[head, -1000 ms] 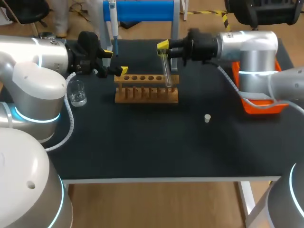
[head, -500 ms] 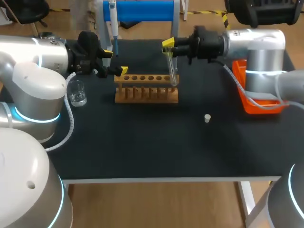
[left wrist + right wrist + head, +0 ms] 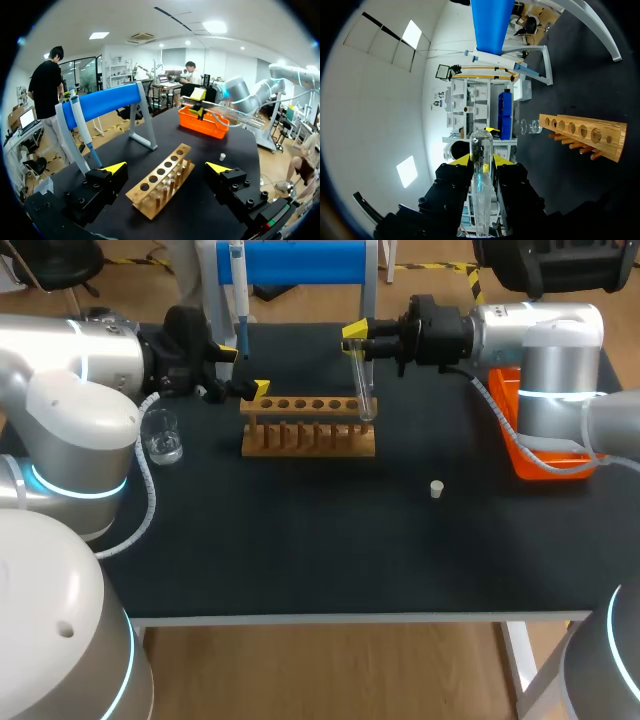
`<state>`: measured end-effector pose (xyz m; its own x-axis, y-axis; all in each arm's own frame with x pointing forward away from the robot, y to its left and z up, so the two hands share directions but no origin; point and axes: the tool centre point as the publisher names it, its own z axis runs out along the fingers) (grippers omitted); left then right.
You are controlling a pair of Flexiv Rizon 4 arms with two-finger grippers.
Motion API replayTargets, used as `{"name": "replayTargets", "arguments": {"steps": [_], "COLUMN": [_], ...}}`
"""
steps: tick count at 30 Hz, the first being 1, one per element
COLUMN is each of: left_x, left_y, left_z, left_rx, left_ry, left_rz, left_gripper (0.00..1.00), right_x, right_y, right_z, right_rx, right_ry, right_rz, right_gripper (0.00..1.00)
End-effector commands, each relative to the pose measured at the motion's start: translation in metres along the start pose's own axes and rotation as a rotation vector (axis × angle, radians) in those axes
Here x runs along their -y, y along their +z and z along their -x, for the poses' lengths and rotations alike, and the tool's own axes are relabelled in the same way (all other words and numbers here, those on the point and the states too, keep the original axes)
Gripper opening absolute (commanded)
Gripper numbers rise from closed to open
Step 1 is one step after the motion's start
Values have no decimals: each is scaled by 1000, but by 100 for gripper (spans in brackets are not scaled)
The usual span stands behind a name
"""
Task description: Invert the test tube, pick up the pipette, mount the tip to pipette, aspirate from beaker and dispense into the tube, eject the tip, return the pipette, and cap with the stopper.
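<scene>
My right gripper [image 3: 352,336] is shut on a clear test tube [image 3: 361,385], which slants down over the right end of the wooden rack [image 3: 308,427]. In the right wrist view the test tube [image 3: 482,190] runs between the yellow fingertips, rounded end pointing away from the gripper [image 3: 482,161]. My left gripper [image 3: 246,371] stands open at the rack's left end, holding nothing; the rack [image 3: 162,182] lies just ahead of that gripper [image 3: 166,168]. The pipette [image 3: 238,290] hangs on the blue stand [image 3: 300,262]. A glass beaker [image 3: 162,435] stands left of the rack. The white stopper [image 3: 437,489] lies to the right.
An orange tray [image 3: 548,452] sits at the right edge under my right arm. The blue stand's legs stand behind the rack. Bare black table [image 3: 320,540] stretches in front of the rack.
My right gripper has drawn a little to the right with the tube, whose lower end swung toward the rack's right end. The left arm has not moved.
</scene>
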<state>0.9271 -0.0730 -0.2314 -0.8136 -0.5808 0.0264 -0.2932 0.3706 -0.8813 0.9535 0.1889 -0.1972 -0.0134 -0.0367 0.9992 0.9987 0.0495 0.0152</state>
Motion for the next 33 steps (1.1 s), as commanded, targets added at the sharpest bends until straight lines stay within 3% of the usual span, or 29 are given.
{"name": "replayTargets", "arguments": {"steps": [1,4,7,9,15,16,17,28,31,33], "left_x": [5,10,7,6,17,20,24,24,24,22], "left_y": [-2,-8,-12,-14,-18,-20,-21,-21,-22,-20], "left_z": [-3,-16,-22,-23,-28,-27,-22,-22,-32,-41], "left_rx": [25,86,79,39,-121,-153,-172,-172,-81,-29], "left_ry": [86,313,457,525,796,799,738,738,900,995], "left_rz": [-33,-220,-389,-486,-644,-659,-635,-635,-592,-608], "left_gripper": [100,100,100,100,100,100,100,100,100,100], "right_x": [0,0,0,0,0,0,0,0,0,0], "right_y": [-1,-1,-1,-1,-1,-1,-1,-1,-1,-1], "right_z": [-1,-1,-1,-1,-1,-1,-1,-1,-1,-1], "right_rx": [4,4,4,4,4,4,4,4,4,4], "right_ry": [0,0,0,0,0,0,0,0,0,0], "right_rz": [-1,-1,-1,-1,-1,-1,-1,-1,-1,-1], "right_gripper": [0,0,0,0,0,0,0,0,0,0]}}
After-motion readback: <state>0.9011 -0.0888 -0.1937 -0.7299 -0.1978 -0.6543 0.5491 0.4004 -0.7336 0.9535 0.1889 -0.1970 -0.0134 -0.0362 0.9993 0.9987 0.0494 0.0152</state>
